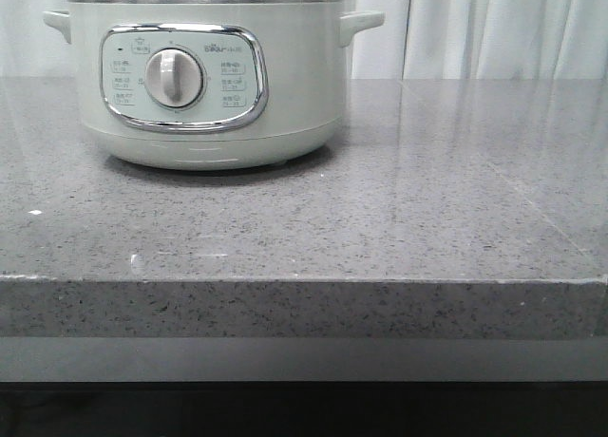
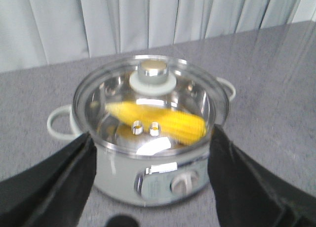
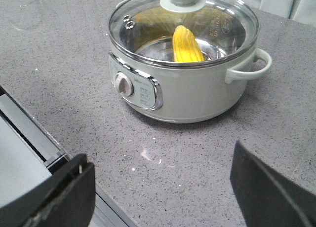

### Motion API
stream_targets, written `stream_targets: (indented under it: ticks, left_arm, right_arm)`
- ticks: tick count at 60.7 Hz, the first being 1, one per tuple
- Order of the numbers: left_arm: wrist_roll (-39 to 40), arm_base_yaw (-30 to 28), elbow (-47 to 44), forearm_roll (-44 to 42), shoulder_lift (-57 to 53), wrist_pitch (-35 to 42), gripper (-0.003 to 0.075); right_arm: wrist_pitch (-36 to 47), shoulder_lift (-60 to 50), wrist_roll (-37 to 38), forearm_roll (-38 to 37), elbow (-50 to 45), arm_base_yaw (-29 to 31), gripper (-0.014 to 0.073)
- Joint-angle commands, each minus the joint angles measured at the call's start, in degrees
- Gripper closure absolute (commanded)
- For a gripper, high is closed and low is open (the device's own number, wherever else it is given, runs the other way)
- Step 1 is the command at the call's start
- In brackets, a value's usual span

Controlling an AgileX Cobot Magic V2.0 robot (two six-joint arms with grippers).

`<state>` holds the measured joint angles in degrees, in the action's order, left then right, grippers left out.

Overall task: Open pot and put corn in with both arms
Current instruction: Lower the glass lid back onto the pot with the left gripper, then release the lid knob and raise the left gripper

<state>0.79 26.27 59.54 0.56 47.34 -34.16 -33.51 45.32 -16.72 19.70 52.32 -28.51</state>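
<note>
- Front view: the pot [image 1: 204, 71] stands on the grey counter [image 1: 399, 218], dial facing the camera, its 2 side handles out to either side. No arm shows here, and the top is cut off, so the corn cannot be seen.
- Left wrist view: the left pincer [image 2: 150, 175] is partly open, empty, hovering near the pot's front. The corn [image 2: 158, 122] lies flat inside under the glass lid [image 2: 153, 96], its long axis roughly parallel to the control panel.
- Right wrist view: the right pincer [image 3: 160, 192] is spread, empty, well apart from the pot. The cob's rounded end points toward the far side handle.
- Judgement: the task looks done; best to lift both arms straight clear without brushing the lid knob or handles.
</note>
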Motion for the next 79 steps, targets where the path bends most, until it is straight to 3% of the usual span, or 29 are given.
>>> stream_targets:
  ticks: [1,15,37,42,50,56,71,75,79]
  left_arm:
    - [0.07,0.03,-3.26,0.74,-4.77,4.12,0.024]
    - [0.07,0.03,-12.89,1.7,-13.73,4.6,0.024]
    - [0.07,0.03,-14.38,1.7,-14.77,5.55,0.0247]
    - [0.07,0.03,-14.38,1.7,-14.77,5.55,0.0278]
    - [0.07,0.03,-14.38,1.7,-14.77,5.68,0.0398]
    - [0.07,0.03,-14.38,1.7,-14.77,5.68,0.0513]
    - [0.07,0.03,-14.38,1.7,-14.77,5.68,0.0734]
    - [0.07,0.03,-14.38,1.7,-14.77,5.68,0.0741]
    - [0.07,0.03,-14.38,1.7,-14.77,5.68,0.0741]
  right_arm:
    - [3.96,-0.58,-0.3,1.05,1.48,0.17,0.0013]
    - [3.96,-0.58,-0.3,1.05,1.48,0.17,0.0013]
    - [3.96,-0.58,-0.3,1.05,1.48,0.17,0.0013]
    - [3.96,-0.58,-0.3,1.05,1.48,0.17,0.0013]
    - [3.77,-0.58,-0.3,1.05,1.48,0.17,0.0019]
    - [3.72,-0.27,-0.3,1.05,1.48,0.17,0.0123]
    - [3.06,0.12,-0.3,1.05,1.48,0.17,0.0588]
    - [3.06,0.12,-0.3,1.05,1.48,0.17,0.0669]
    - [3.06,0.12,-0.3,1.05,1.48,0.17,0.0657]
